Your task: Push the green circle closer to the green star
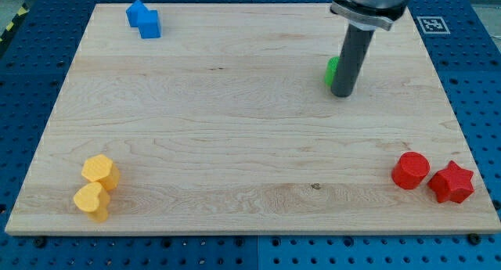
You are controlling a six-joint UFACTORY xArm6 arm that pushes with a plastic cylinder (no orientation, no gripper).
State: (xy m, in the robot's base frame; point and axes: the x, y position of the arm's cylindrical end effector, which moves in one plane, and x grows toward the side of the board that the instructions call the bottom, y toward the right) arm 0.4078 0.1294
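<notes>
Camera view: my tip (342, 93) presses the small green plastic circle (332, 70) from its 6 o'clock side, mid-push; the green star is hidden. I carry no pincer, only a rod, and next I should push toward 1 o'clock.

My tip (342, 93) just in front of green circle (332, 70)

Green circle (332, 70) mostly hidden behind rod, only a sliver showing at its 9 o'clock side; green star fully covered by arm body at 1 o'clock of board; arm cut off by top edge.
</notes>
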